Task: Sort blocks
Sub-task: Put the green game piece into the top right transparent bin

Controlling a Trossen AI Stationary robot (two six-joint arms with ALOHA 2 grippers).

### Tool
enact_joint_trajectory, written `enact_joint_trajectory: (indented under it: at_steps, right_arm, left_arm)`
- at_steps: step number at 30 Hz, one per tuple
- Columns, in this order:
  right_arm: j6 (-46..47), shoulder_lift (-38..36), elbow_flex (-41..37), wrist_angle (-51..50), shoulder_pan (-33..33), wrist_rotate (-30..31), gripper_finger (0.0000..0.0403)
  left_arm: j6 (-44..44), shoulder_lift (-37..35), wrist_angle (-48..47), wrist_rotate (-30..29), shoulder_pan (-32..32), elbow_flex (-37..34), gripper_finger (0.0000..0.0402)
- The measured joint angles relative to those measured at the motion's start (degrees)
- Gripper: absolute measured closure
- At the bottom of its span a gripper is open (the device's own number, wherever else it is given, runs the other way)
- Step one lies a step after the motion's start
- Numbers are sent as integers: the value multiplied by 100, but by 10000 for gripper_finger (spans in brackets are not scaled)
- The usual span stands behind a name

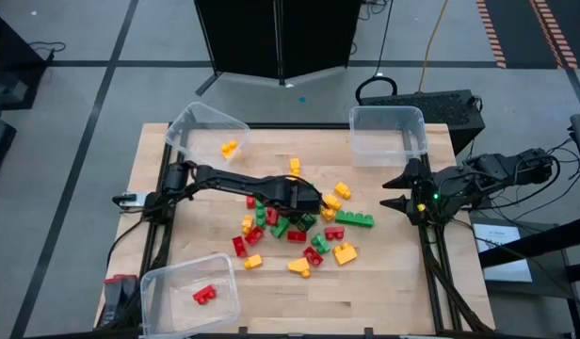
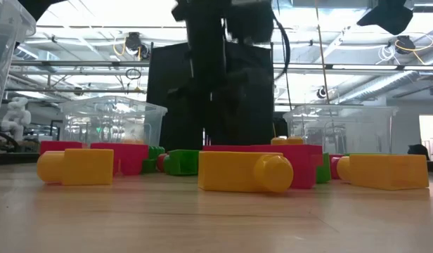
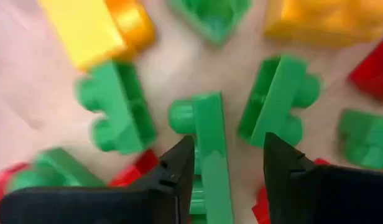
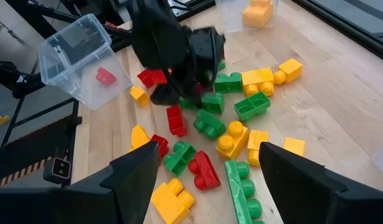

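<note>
Centrally, the blocks (image 1: 295, 224) lie piled on the table (image 1: 384, 282). Three clear bins (image 1: 388, 134) hold one yellow, one red, and none. Left gripper (image 3: 224, 168) hovers above a green block (image 3: 207, 155), jaws part open. Right gripper (image 1: 399, 190) waits spread wide, holding nothing.

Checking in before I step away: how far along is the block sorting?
Barely begun. One yellow block lies in one bin, one red block in another; the third bin looks empty. The left tool hovers above a green block in the pile. The right tool waits aside.
</note>
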Motion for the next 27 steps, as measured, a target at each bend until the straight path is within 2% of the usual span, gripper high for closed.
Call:
enact_joint_trajectory:
  at_steps: [4, 10, 13, 22, 27]
  right_arm:
    - [2, 0, 0, -21, 0, 0, 131]
    - [-5, 0, 0, -26, 2, 0, 131]
    - [-5, 0, 0, -27, 0, 0, 131]
    - [8, 0, 0, -27, 1, 0, 131]
    - [19, -2, 0, -27, 1, 0, 131]
  left_arm:
    - [206, -62, -478, -214, 0, 14, 296]
    - [628, 14, -626, 225, -65, 11, 282]
    - [694, 26, -495, 247, -123, 7, 251]
    - [512, 19, -517, 266, -133, 11, 125]
    - [385, 17, -486, 395, -131, 11, 97]
